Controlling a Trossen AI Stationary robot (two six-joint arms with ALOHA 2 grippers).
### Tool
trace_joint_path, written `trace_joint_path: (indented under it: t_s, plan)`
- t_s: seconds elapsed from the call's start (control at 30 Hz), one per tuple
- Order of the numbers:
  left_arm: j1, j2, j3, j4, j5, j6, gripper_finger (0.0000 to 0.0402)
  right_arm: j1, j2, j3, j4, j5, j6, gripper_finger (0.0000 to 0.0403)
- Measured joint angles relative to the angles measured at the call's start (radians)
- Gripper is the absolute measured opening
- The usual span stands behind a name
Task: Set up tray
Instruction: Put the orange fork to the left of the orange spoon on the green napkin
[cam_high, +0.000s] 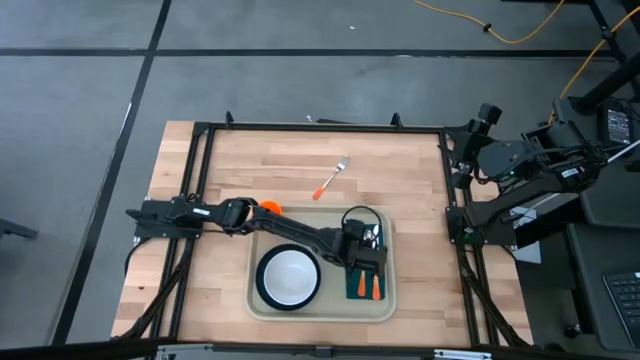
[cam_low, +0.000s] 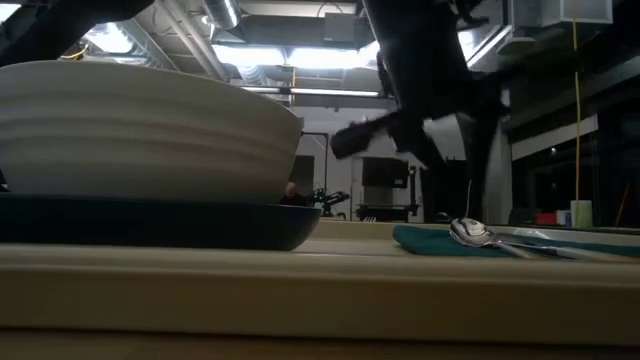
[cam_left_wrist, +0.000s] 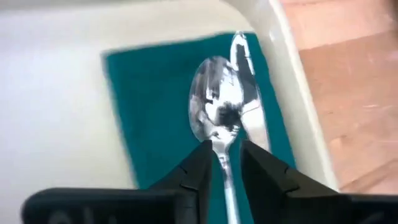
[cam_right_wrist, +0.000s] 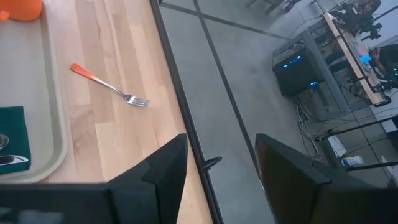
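The beige tray (cam_high: 262, 305) lies at the table's near middle. On it a white bowl (cam_high: 289, 275) sits on a dark plate (cam_low: 150, 222), to the left of a dark green napkin (cam_left_wrist: 155, 106). A spoon (cam_left_wrist: 214, 115) and a knife (cam_left_wrist: 247, 81), both with orange handles (cam_high: 368, 289), lie on the napkin. My left gripper (cam_left_wrist: 226, 163) hovers over the spoon's neck, slightly open, a finger on either side of the handle line; in the low view the spoon (cam_low: 472, 232) lies flat with the arm above it. My right gripper (cam_right_wrist: 221, 168) is open, parked past the table's right edge.
An orange-handled fork (cam_high: 332, 178) lies on bare wood beyond the tray, also seen from the right wrist as the fork (cam_right_wrist: 112, 86). An orange object (cam_high: 271, 208) sits by the tray's far left corner, partly under my left arm. A black frame (cam_high: 320, 127) rims the table.
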Motion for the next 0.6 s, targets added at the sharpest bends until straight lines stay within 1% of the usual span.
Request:
trace_joint_path:
  t_s: [0.13,0.23,0.37,0.5,0.6]
  plan:
    - [0.006,-0.036,0.0,-0.041,-0.016,0.094,0.004,0.0,0.0,0.0,0.0,0.0,0.0,0.0193]
    - [0.017,-0.071,0.0,-0.038,-0.015,0.21,0.0008,0.0,0.0,0.0,0.0,0.001,0.0,0.0193]
    - [0.032,-0.139,0.0,-0.031,-0.018,0.344,0.0004,0.0,-0.002,0.0,0.001,0.001,0.041,0.0193]
    - [0.05,-0.218,0.0,-0.034,-0.045,0.417,0.0001,0.0,-0.002,0.0,0.001,0.001,0.083,0.0193]
    - [0.058,-0.29,0.0,-0.027,-0.062,0.528,0.0001,0.0,-0.002,0.0,0.001,0.001,0.126,0.0193]
